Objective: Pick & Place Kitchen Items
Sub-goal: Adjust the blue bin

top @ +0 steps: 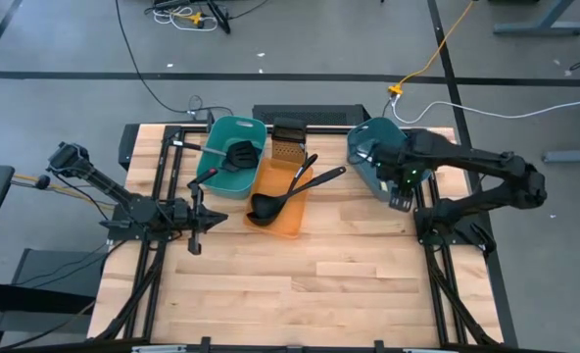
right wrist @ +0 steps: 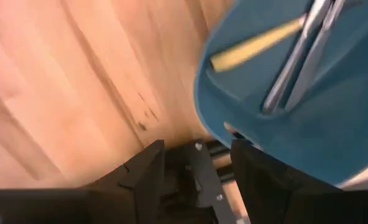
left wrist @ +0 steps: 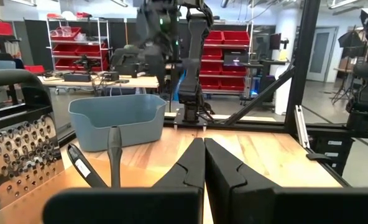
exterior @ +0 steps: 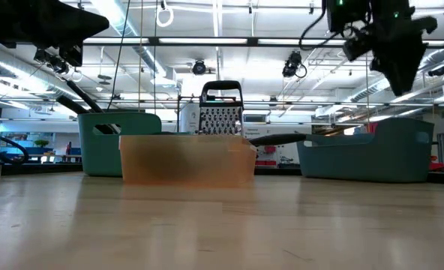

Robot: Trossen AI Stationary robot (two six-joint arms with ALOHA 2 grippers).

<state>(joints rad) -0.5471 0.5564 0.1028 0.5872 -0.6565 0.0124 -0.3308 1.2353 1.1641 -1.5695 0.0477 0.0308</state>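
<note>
Two black ladles (top: 270,201) lie in the orange tub (top: 295,221), bowls down, with their handles (left wrist: 114,158) sticking out over its far right rim. A black slotted spatula (top: 237,155) lies in the teal tub (top: 217,147). A cream-handled knife (right wrist: 258,42) and silver knives (right wrist: 299,59) lie in the blue-teal tub (top: 368,162) at the far right. My right gripper (top: 400,199) hangs open above that tub's near edge, pointing down, with nothing between its fingers (right wrist: 148,177). My left gripper (top: 212,218) is shut and level left of the orange tub, pointing toward the table's right.
A metal box grater (top: 288,142) stands at the far end of the orange tub. Bare wooden tabletop (top: 300,284) spreads across the whole near half. Black frame rails (top: 437,284) run along the table's left and right sides.
</note>
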